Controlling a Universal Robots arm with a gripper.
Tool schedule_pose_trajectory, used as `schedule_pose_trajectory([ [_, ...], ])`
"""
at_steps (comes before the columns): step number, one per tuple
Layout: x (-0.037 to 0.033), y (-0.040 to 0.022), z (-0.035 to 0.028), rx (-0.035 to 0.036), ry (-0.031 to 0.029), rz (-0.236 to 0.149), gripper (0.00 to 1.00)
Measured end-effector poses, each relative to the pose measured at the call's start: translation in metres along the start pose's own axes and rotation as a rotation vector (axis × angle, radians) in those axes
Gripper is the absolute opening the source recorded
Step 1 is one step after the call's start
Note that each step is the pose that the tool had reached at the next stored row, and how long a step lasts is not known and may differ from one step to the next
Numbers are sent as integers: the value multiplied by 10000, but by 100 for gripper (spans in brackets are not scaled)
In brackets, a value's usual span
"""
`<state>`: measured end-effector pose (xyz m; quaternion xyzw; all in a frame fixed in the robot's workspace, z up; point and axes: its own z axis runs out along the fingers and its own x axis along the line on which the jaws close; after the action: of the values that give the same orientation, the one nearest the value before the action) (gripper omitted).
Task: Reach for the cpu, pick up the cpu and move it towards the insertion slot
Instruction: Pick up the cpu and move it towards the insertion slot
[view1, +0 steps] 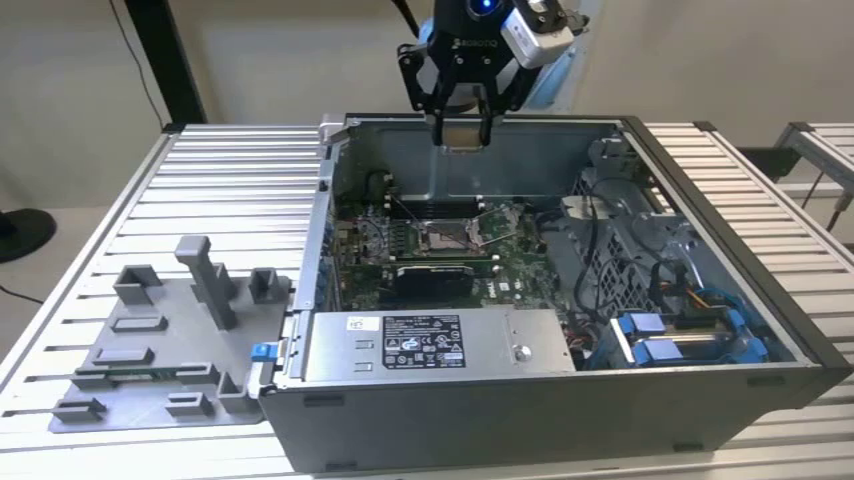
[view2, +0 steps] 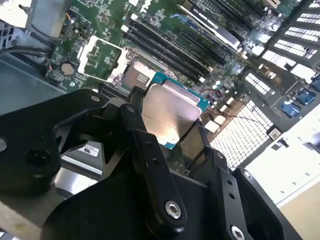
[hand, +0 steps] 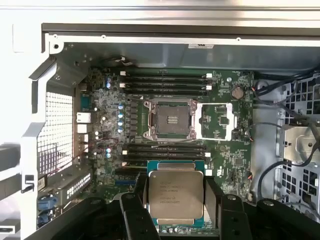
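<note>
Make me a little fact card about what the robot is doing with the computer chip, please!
holder: gripper, shut on the cpu
chip position: lifted in the air above the open computer case
chip look: flat square, silvery top
target: insertion slot on the green motherboard, lid open, nothing in it
chip versus slot: apart, not yet in the slot
outside the case: grey fixture blocks on the exterior view's left
</note>
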<state>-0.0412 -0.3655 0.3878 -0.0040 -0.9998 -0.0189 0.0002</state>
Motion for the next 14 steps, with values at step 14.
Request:
schedule_pose_trajectory([
  [14,-5,52,9,-5,0,-1,0],
])
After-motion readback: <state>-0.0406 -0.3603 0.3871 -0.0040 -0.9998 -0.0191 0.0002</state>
